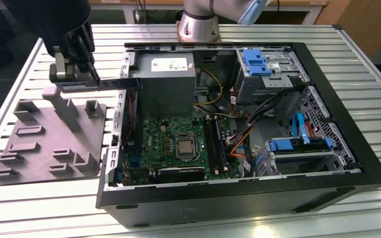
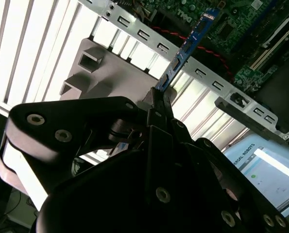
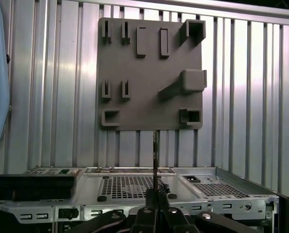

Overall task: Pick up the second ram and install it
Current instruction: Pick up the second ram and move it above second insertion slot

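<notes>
The second ram (image 2: 187, 47) is a slim blue-green stick pinched at one end by my gripper (image 2: 157, 108), which is shut on it. In the exterior view the gripper (image 1: 85, 81) hangs above the far end of the grey tray (image 1: 45, 144), and the ram (image 1: 121, 83) points level toward the open computer case (image 1: 349, 163). In the first wrist view the ram (image 3: 155, 160) shows edge-on, rising from the gripper (image 3: 155, 196). The black memory slots (image 1: 216, 144) lie on the green motherboard (image 1: 170, 136), well off toward the exterior view's right of the gripper.
The grey power supply (image 1: 167, 74) stands inside the case just beyond the ram's free end. The case's metal side wall (image 2: 202, 77) runs between tray (image 2: 100, 73) and motherboard. Blue drive brackets (image 1: 257, 62) and cables (image 1: 243, 139) crowd the case's right half. A slatted aluminium table (image 1: 376, 69) carries everything.
</notes>
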Available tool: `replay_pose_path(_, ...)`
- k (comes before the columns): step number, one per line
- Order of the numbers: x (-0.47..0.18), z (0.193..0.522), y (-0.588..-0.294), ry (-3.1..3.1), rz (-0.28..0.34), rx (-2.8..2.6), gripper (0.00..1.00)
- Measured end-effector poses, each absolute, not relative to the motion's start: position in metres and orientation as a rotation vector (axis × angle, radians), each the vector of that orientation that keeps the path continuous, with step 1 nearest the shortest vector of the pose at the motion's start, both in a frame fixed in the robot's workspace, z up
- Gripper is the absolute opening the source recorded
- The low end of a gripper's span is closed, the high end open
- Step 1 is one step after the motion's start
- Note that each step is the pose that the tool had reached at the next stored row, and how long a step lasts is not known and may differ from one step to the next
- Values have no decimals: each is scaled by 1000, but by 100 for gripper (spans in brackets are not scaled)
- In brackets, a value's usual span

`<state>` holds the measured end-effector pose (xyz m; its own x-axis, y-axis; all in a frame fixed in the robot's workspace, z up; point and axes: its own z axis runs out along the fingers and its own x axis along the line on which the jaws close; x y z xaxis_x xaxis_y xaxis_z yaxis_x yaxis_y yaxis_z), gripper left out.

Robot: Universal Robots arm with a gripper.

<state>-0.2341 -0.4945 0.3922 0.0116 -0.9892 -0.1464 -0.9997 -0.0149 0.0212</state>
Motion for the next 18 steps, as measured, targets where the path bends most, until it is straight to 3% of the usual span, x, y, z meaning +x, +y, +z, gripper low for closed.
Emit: replay_pose_path(18, -207, 392, -494, 2141, 183, -2170, 12)
